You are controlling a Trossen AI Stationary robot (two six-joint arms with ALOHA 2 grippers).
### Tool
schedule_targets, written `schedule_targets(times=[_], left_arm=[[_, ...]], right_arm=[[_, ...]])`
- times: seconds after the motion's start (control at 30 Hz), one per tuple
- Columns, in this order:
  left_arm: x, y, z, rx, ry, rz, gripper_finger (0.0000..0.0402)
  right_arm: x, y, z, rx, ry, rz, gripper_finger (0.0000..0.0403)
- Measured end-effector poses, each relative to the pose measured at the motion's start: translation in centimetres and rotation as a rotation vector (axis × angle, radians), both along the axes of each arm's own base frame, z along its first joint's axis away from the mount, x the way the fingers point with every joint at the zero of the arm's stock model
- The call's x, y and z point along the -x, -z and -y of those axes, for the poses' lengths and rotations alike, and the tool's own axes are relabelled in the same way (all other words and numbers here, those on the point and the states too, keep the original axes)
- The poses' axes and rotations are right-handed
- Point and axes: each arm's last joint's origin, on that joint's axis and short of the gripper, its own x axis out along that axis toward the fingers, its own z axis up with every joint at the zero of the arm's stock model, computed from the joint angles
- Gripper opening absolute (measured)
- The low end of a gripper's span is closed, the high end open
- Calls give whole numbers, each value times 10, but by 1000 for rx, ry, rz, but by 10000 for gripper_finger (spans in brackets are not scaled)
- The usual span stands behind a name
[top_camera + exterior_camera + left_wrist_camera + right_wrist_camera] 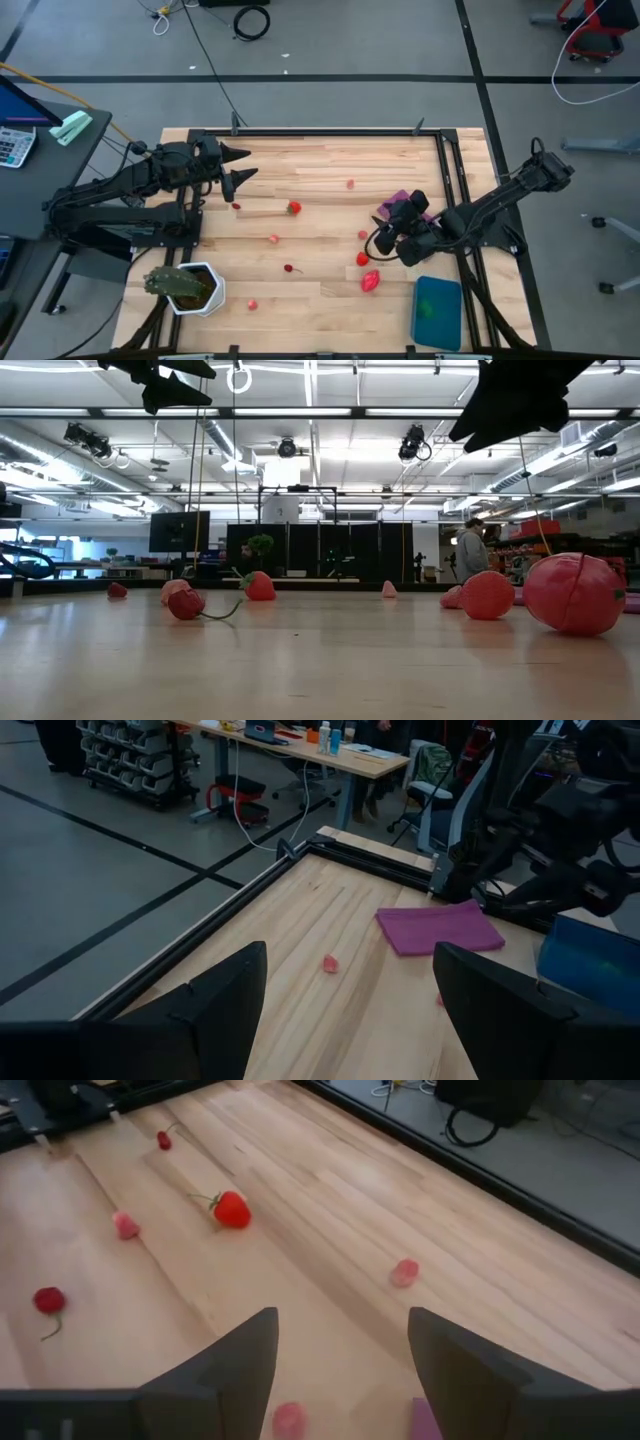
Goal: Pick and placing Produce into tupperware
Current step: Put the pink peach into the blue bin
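Observation:
Several small red and pink produce pieces lie scattered on the wooden table: a red strawberry (pixel 293 208), a cherry (pixel 290 268), a red piece (pixel 362 259) and a larger pink-red piece (pixel 371 281). The teal tupperware (pixel 437 312) stands at the near right and holds no produce. My right gripper (pixel 385 238) is open above the table, right of centre. In the right wrist view (pixel 340 1370) a pink piece (pixel 288 1418) lies on the table below its fingers, untouched. My left gripper (pixel 245 165) is open and empty at the far left, well above the table.
A flat purple sheet (pixel 405 203) lies partly under my right arm. A leafy plant in a white pot (pixel 190 288) stands at the near left. A black frame (pixel 450 170) runs along the table's far and right edges. Bare wood lies between the pieces.

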Motion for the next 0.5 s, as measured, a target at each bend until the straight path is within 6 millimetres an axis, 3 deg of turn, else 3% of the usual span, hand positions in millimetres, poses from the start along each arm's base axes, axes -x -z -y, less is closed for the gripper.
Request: schedule_targets(times=[0.5], left_arm=[[0,0,0,-1,0,0,291]], right_arm=[[-4,0,11,1,49,-1,233]])
